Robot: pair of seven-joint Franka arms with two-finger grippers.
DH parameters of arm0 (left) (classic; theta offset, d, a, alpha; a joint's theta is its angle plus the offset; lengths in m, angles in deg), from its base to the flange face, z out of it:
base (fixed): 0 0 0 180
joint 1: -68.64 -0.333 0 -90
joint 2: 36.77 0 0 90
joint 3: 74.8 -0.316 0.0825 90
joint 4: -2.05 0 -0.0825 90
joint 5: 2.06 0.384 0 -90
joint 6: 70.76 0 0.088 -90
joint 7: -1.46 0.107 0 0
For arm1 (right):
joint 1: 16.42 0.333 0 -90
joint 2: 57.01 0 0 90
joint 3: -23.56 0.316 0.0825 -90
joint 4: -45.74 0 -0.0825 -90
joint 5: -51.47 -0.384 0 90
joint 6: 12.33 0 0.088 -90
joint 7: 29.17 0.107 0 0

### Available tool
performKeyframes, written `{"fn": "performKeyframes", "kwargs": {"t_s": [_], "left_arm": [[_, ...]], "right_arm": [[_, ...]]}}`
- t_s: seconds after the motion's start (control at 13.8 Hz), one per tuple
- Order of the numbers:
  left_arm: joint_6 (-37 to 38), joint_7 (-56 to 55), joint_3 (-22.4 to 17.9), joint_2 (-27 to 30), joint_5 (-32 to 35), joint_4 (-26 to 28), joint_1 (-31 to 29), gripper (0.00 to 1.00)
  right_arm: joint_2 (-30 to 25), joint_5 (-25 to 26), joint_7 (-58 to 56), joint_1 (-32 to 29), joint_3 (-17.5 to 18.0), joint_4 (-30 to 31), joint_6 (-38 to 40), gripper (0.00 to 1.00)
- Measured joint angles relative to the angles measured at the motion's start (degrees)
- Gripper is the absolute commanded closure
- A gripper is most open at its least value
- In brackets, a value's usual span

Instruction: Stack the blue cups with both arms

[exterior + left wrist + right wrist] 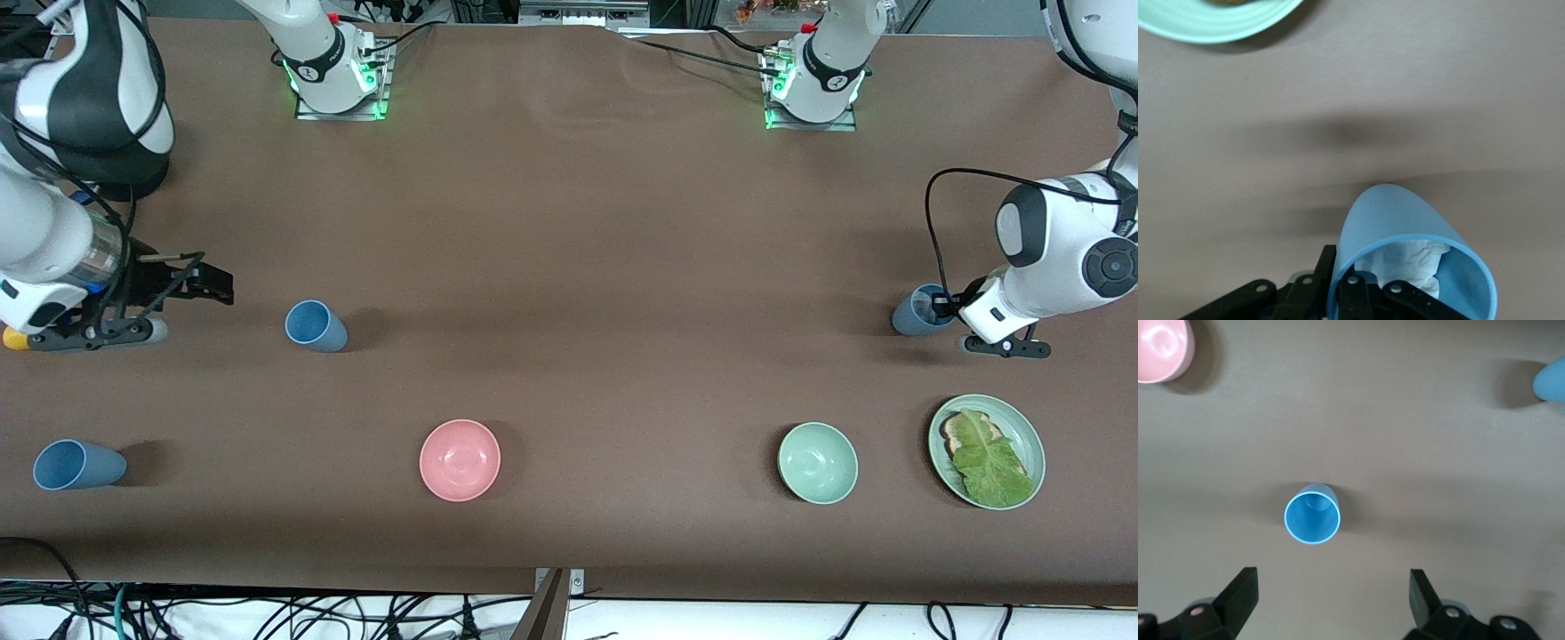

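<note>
Three blue cups show. One cup (pixel 316 326) stands upright toward the right arm's end of the table; in the right wrist view this cup (pixel 1313 515) is seen from above, mouth up. My right gripper (pixel 187 309) is open and empty beside it, fingers spread wide (pixel 1331 580). A second cup (pixel 78 464) sits nearer the front camera at that same end and also shows in the right wrist view (pixel 1551 379). My left gripper (pixel 947 309) is shut on the rim of the third cup (pixel 916 311), one finger inside and one outside (pixel 1341 270); this cup (pixel 1405 227) is tilted, with something white and crumpled inside.
A pink bowl (pixel 460 460) and a pale green bowl (pixel 818 462) sit near the front edge. A green plate (pixel 1031 436) with toast and lettuce lies nearer the front camera than the held cup; its rim shows in the left wrist view (pixel 1218 23). The pink bowl also shows in the right wrist view (pixel 1161 347).
</note>
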Motion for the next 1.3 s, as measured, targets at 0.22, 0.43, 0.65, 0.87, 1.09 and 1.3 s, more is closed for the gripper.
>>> {"fn": "performKeyframes", "kwargs": {"t_s": [0.22,0.43,0.65,0.87,1.09,1.3], "left_arm": [[11.9,-4.8,6.6,2.4,-4.2,-5.2,0.3,1.0],[16.1,-17.4,15.5,3.0,-7.8,-7.1,1.1,1.0],[15.5,-31.0,22.2,0.6,-8.3,-7.0,6.5,1.0],[7.0,-36.4,22.8,-3.0,-12.8,-7.0,15.8,1.0],[-0.9,-40.1,22.8,-7.4,-13.6,-7.0,21.5,1.0],[-4.7,-42.0,22.7,-10.2,-13.6,-7.2,25.4,1.0]], "right_arm": [[0.5,0.0,0.0,0.0,0.0,8.8,-8.6,0.0],[1.2,0.0,-0.1,0.0,0.0,16.2,-16.2,0.0],[3.2,0.0,-0.3,-0.1,0.0,20.0,-22.5,0.0],[5.7,-0.1,-0.4,-0.2,0.0,20.8,-26.7,0.0],[7.2,-0.1,-0.5,-0.3,0.0,22.7,-31.2,0.06],[8.2,-0.1,-0.5,-0.3,0.0,23.4,-32.5,0.76]]}}
